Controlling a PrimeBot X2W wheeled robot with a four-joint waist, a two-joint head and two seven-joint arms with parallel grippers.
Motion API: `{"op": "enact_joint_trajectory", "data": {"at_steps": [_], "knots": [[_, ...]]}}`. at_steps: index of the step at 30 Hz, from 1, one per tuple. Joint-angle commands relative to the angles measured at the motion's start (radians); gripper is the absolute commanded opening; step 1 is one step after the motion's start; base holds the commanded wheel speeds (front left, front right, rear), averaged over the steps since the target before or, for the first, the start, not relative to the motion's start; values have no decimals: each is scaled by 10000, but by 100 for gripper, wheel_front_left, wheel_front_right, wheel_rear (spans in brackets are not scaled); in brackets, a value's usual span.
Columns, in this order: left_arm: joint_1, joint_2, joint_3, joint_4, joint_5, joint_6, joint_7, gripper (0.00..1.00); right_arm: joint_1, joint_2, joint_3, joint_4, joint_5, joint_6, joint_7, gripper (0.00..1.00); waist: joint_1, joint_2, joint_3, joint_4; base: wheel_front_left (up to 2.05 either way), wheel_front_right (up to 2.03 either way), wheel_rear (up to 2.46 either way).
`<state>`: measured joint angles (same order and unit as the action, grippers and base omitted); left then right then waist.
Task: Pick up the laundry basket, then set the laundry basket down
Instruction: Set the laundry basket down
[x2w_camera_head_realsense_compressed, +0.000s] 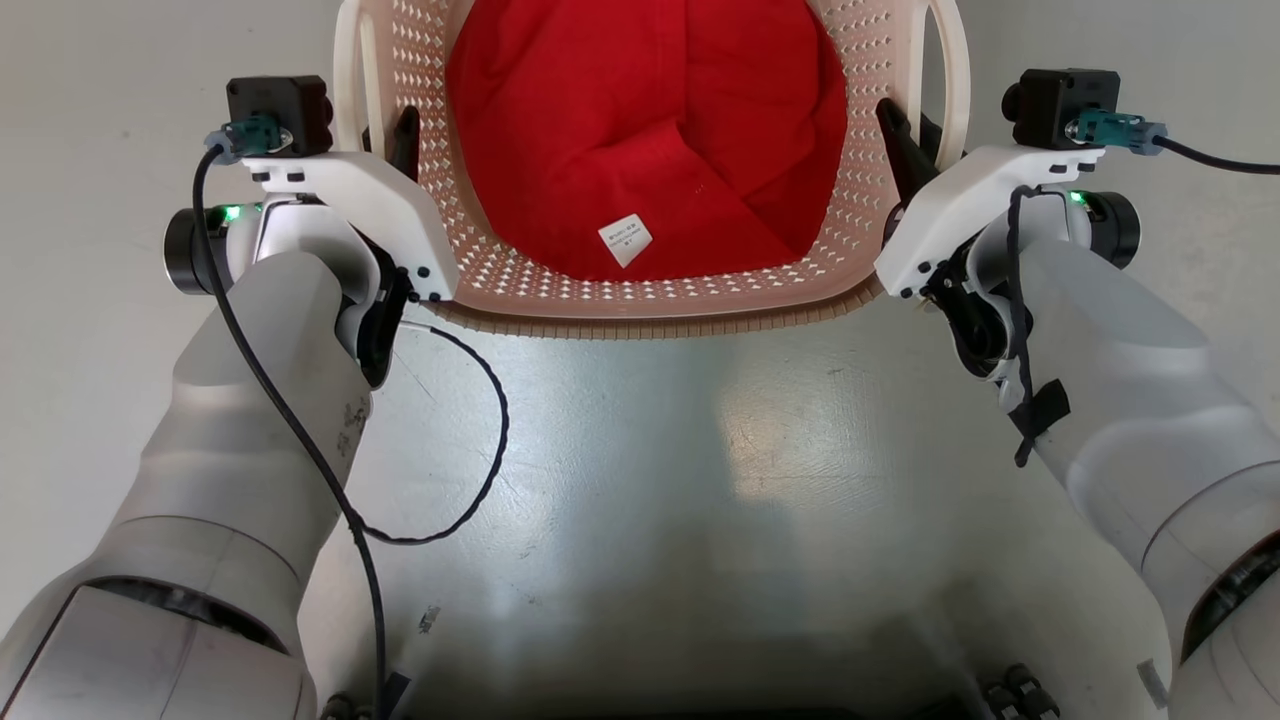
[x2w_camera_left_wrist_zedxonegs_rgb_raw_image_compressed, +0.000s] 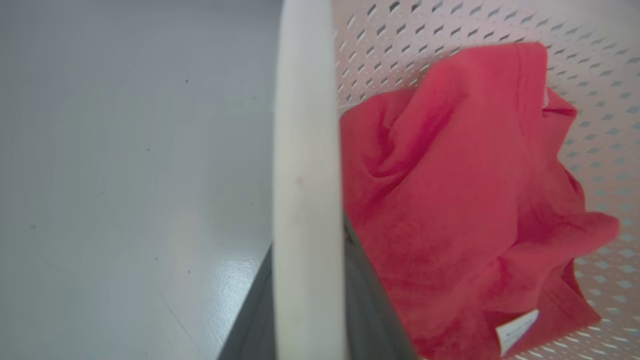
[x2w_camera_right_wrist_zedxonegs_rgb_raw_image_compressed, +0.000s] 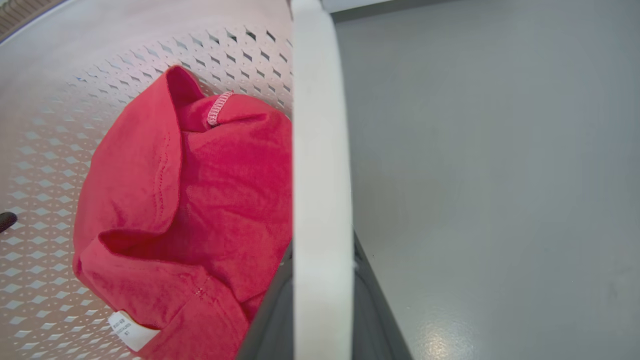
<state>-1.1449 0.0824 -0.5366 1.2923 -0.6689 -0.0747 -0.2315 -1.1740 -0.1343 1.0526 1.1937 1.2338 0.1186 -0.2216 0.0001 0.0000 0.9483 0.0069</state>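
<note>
Cream perforated laundry basket (x2w_camera_head_realsense_compressed: 640, 290), brown woven rim (x2w_camera_head_realsense_compressed: 640, 325), red cloth (x2w_camera_head_realsense_compressed: 650, 120) inside; left fingers (x2w_camera_head_realsense_compressed: 405, 140) and right fingers (x2w_camera_head_realsense_compressed: 897, 145) clamp white handles (x2w_camera_left_wrist_zedxonegs_rgb_raw_image_compressed: 305, 175).

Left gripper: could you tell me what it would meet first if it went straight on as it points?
Probably the laundry basket's white handle, which the left gripper straddles and which runs on along its fingers; depth beyond is unclear.

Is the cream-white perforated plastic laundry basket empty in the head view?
No, a crumpled red cloth with a small white label lies inside the cream-white perforated laundry basket.
</note>
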Motion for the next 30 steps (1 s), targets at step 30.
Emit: {"op": "enact_joint_trajectory", "data": {"at_steps": [30], "knots": [[-265, 525, -2, -22, 4, 9, -292, 0, 5, 231, 342, 22, 300, 121, -375, 9, 0, 0, 376, -95, 0, 0, 0]]}}
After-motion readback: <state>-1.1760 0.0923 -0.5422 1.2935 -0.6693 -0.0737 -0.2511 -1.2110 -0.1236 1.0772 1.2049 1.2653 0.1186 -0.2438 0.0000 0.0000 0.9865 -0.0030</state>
